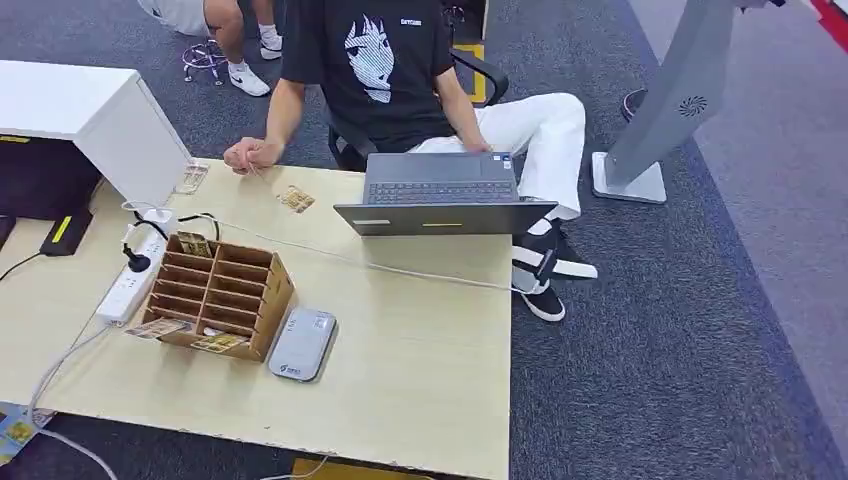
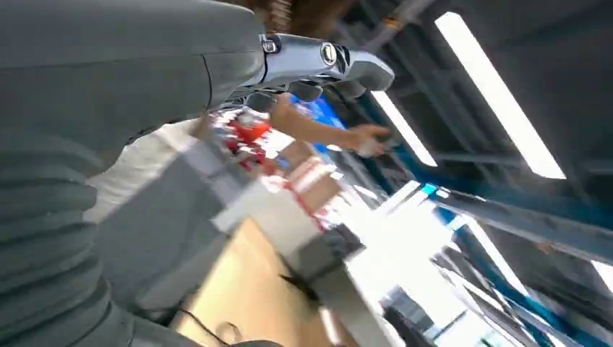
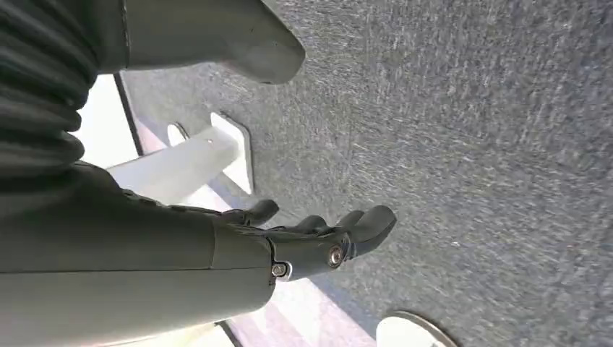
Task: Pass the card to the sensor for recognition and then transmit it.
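Your robot's right hand (image 3: 289, 238) has a grey ribbed cover, dark fingers (image 3: 361, 224) and small silver screws. Its left hand (image 2: 217, 79) shows a grey cover and a shiny silver finger (image 2: 325, 61).

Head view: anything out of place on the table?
Yes. Two patterned cards lie loose against the front of the brown slotted cardboard organizer, and another card lies apart near the person's hand. More cards lie off the light wooden table's near-left corner.

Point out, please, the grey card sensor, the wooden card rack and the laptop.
grey card sensor (image 1: 301, 344), head view, top face.
wooden card rack (image 1: 272, 300), head view, right side wall.
laptop (image 1: 440, 180), head view, keyboard.
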`<state>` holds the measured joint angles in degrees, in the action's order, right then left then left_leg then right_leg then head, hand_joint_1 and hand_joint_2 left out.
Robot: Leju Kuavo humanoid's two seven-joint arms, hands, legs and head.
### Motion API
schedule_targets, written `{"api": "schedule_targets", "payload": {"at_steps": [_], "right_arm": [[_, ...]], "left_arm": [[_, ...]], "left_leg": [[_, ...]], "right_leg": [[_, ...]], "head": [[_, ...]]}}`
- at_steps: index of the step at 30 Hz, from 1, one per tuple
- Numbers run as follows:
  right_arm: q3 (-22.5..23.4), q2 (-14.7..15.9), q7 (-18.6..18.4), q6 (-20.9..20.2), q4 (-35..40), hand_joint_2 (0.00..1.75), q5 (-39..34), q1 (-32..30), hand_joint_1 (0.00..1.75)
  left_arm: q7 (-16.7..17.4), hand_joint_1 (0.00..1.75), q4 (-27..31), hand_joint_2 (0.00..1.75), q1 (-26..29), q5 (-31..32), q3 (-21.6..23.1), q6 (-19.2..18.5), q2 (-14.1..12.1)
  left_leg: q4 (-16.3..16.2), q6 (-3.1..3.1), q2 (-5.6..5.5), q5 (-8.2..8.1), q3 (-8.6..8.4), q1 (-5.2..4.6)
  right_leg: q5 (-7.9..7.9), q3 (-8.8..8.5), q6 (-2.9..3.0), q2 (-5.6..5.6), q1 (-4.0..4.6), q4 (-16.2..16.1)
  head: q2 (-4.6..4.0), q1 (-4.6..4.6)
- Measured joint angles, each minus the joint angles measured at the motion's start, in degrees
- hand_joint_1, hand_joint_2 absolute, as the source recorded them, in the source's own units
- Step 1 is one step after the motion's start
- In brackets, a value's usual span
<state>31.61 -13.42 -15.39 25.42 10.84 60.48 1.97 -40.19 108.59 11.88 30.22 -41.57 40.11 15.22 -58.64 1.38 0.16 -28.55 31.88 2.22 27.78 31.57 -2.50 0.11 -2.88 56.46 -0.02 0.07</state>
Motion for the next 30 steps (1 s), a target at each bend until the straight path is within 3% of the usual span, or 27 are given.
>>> {"api": "schedule_targets", "payload": {"at_steps": [5,10,20,23,27,30], "right_arm": [[0.0,0.1,1.0,-0.3,0.0,1.75,0.7,0.5,0.00],[0.0,0.2,1.0,-0.4,0.0,1.75,0.9,0.5,0.00],[0.0,0.3,1.2,-0.4,0.0,1.75,0.9,0.6,0.00],[0.0,0.3,2.3,-0.6,0.0,1.75,1.1,0.6,0.00],[-0.1,0.3,3.6,-0.7,0.0,1.75,1.8,0.9,0.00],[-0.2,0.3,4.0,-0.8,0.0,1.75,2.3,1.0,0.00]], "left_arm": [[2.5,0.00,-2.9,1.75,-6.8,11.9,9.5,0.0,-3.3],[2.9,0.00,-4.7,1.75,-9.2,11.9,13.8,0.0,-4.8],[2.9,0.00,-6.1,1.75,-9.7,12.0,16.3,0.0,-5.9],[6.2,0.00,-8.0,1.75,-11.8,16.3,18.2,0.0,-7.2],[13.1,0.00,-14.6,1.75,-18.9,24.1,23.8,0.0,-9.9],[15.0,0.00,-20.0,1.75,-24.6,32.4,27.5,0.0,-11.0]], "left_leg": [[0.0,0.07,0.03,0.13,-0.02,0.01],[0.0,0.06,0.07,0.11,-0.01,0.00],[0.0,0.07,0.07,0.08,0.02,0.00],[0.0,0.06,0.00,0.12,0.02,0.00],[0.0,0.07,-0.05,0.25,0.03,0.00],[0.0,0.04,-0.03,0.29,0.05,0.00]], "right_leg": [[-0.12,-0.16,0.03,0.05,0.00,0.0],[-0.11,-0.12,0.02,0.13,-0.01,0.0],[-0.08,-0.04,0.00,0.13,0.00,0.0],[-0.08,0.03,0.00,0.03,0.00,0.0],[-0.21,-0.09,0.01,0.01,0.00,0.0],[-0.29,-0.09,0.03,0.03,-0.01,0.0]], "head": [[0.00,0.00],[0.00,0.02],[0.00,0.00],[0.00,0.00],[0.00,0.04],[0.00,0.02]]}}
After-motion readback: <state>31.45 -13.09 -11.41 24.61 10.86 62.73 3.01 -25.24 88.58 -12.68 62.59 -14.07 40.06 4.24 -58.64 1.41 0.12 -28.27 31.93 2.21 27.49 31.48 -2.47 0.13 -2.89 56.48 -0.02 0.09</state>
